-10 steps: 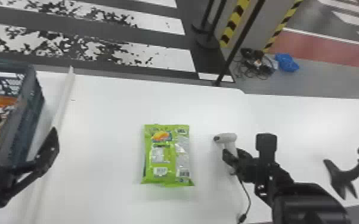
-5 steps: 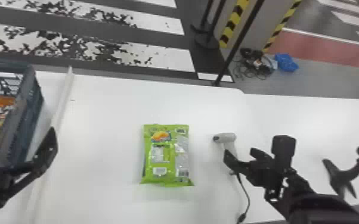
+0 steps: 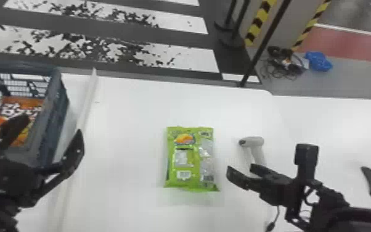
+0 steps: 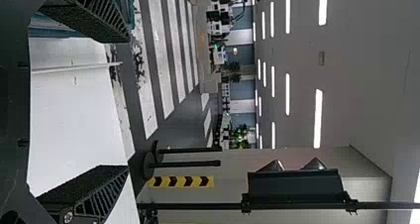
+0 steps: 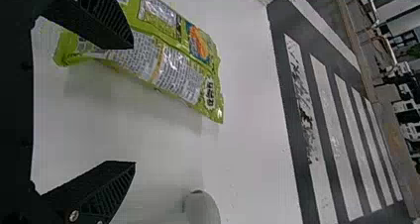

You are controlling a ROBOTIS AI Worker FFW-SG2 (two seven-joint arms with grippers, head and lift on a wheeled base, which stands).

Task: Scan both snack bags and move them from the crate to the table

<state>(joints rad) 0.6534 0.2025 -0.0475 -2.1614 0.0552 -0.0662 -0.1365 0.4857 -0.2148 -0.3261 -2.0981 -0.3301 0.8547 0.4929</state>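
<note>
The green snack bag (image 3: 191, 159) lies flat, printed back up, mid-tabletop (image 3: 132, 108), presumably so the scanner (image 3: 252, 142) to its right can read its pale code patch (image 3: 184, 175); the right tool (image 3: 240, 169), spread and empty, hangs near the scanner, likely to grasp the green bag. The left tool (image 3: 52, 125), also spread and empty, hangs by the crate (image 3: 60, 114), probably for the orange snack bag (image 3: 24, 106) inside, whose lift must clear the side wall and the pale ridge (image 3: 86, 105) running nearward from the tabletop's far edge. The scanner's cord (image 3: 275, 217) could snag the right arm.
</note>
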